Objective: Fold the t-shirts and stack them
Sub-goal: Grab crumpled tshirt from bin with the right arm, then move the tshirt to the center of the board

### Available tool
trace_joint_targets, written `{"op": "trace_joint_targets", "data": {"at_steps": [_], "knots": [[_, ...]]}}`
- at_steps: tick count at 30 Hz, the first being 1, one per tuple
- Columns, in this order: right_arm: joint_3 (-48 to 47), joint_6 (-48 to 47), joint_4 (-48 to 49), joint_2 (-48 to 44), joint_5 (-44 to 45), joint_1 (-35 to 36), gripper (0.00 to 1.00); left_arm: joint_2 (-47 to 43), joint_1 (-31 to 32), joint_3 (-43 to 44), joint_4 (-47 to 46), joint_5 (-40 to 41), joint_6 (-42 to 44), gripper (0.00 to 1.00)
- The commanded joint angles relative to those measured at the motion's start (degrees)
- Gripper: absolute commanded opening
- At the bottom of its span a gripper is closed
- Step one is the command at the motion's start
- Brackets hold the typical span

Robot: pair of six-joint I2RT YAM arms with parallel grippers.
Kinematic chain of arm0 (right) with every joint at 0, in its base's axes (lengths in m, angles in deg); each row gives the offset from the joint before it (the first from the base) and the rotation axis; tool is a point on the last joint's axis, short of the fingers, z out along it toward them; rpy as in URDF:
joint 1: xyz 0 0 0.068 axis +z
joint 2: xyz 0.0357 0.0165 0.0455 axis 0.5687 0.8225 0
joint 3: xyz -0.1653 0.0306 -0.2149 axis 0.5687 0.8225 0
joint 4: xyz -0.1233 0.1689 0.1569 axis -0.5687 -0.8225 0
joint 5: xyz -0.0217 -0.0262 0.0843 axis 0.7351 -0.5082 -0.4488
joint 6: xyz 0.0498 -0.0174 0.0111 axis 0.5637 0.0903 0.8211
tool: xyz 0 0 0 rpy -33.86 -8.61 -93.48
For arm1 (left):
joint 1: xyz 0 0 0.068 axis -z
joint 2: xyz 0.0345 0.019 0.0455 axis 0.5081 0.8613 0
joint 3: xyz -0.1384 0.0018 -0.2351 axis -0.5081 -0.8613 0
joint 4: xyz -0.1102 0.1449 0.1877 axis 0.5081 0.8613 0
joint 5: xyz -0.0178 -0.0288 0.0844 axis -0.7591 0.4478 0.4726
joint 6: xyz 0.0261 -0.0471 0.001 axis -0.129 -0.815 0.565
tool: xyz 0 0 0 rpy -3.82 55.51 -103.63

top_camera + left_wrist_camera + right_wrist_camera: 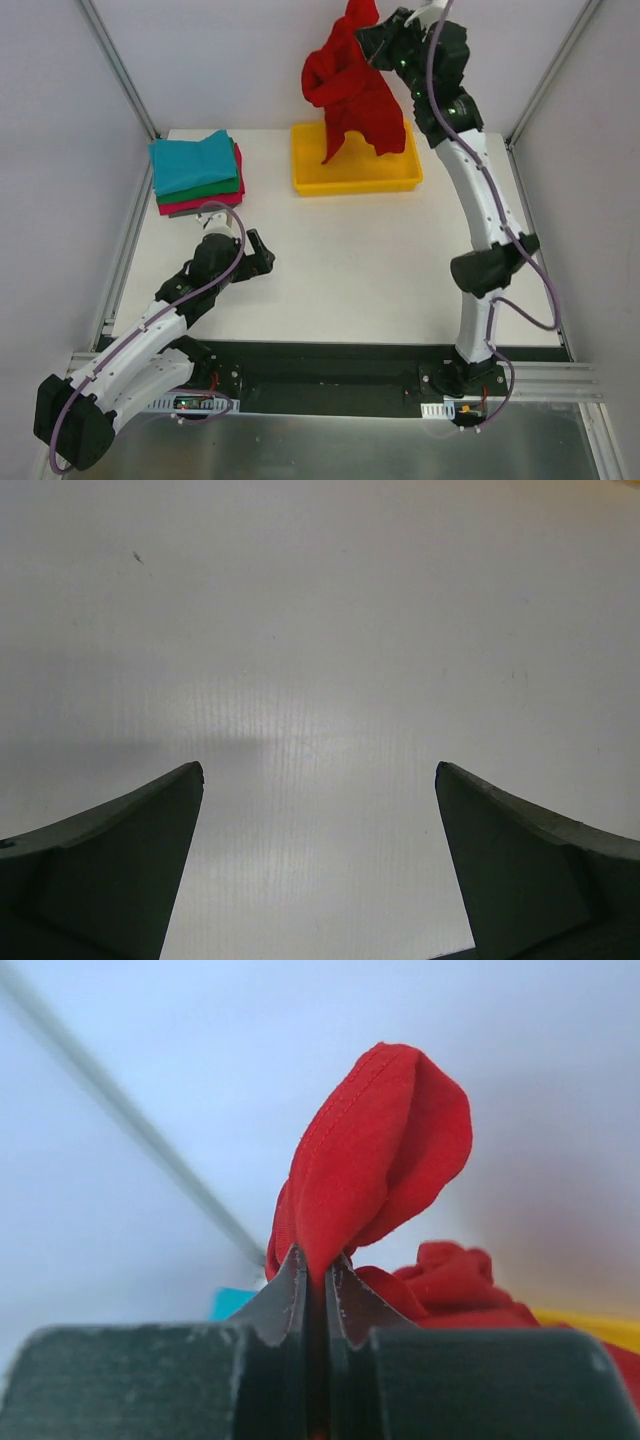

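Red shirt [352, 95] hangs bunched above the tray [350, 186], pinched by one small fold in the right gripper [316, 1265]. Left gripper [320, 768] is spread wide over the table [300, 620]. Such a thin pinch could slip, dropping the shirt back into the tray.

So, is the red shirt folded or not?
Not folded: the red shirt hangs bunched from the shut right gripper over the yellow tray.

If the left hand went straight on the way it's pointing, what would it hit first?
Probably the white table: the left hand is open, and its wrist view shows only tabletop ahead, with nothing in the way. How steeply it tilts down is hard to judge.
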Motion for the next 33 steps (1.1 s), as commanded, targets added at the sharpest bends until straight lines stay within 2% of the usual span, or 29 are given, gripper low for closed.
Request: {"op": "trace_joint_targets", "data": {"at_steps": [1, 7, 11, 14, 16, 17, 19, 20, 21, 22, 23, 24, 27, 29, 33], "knots": [[0.16, 1.04, 5.21, -14.5, -8.31, 6.27, 0.0, -2.66, -0.7, -0.51, -0.49, 1.95, -0.92, 0.99], [0.78, -0.37, 4.25, -22.24, -10.78, 13.04, 0.0, -6.18, -0.7, -1.39, -0.4, 1.51, -1.71, 0.99], [10.77, -1.42, 2.32, -28.39, -7.19, 14.11, 0.0, -8.12, -0.7, -1.66, 0.04, 1.86, -2.33, 0.99], [26.38, -5.02, 1.35, -35.23, 1.84, 13.93, 0.01, -9.35, -0.7, -1.66, 0.92, 2.91, -3.29, 0.99], [40.09, -5.64, 1.43, -40.33, 11.76, 12.62, 0.01, -9.88, -0.7, -1.66, 1.27, 3.26, -3.65, 0.99], [50.08, -5.38, 1.95, -42.53, 15.55, 11.13, 0.0, -10.05, -0.7, -1.83, 1.45, 3.87, -4.0, 0.99], [64.26, -4.16, 2.13, -47.28, 21.72, 7.62, 0.04, -9.62, -0.7, -1.84, 2.06, 5.28, -4.78, 0.99], [71.81, -2.24, 2.4, -49.3, 23.83, 5.43, 0.08, -9.09, -0.7, -1.57, 2.67, 6.07, -5.31, 0.99], [78.24, -0.57, 3.53, -51.59, 24.37, 2.88, 0.21, -8.56, -0.7, -1.14, 3.29, 6.43, -5.75, 0.99], [84.74, 0.58, 5.02, -53.44, 24.81, 0.33, 0.4, -7.78, -0.7, -0.7, 4.08, 6.34, -6.19, 0.99], [89.77, 1.55, 5.3, -55.11, 25.25, -1.61, 0.63, -6.9, -0.7, -0.17, 4.78, 5.73, -6.28, 0.99], [92.95, 1.39, 4.95, -56.78, 25.95, -3.19, 0.76, -5.93, -0.78, 0.1, 5.4, 4.59, -6.55, 0.99], [99.12, -1.68, 1.79, -61.7, 29.73, -4.09, 0.9, -2.86, -0.7, 0.63, 7.59, -0.23, -8.13, 0.99], [101.41, -3.53, 0.65, -64.86, 27.65, -4.0, 0.98, -0.75, -0.7, 0.8, 9.35, -3.83, -9.88, 0.99], [102.74, -7.04, -2.52, -68.21, 15.72, -4.0, 0.96, -0.21, -0.7, -0.42, 15.22, -7.02, -13.66, 0.99]]}}
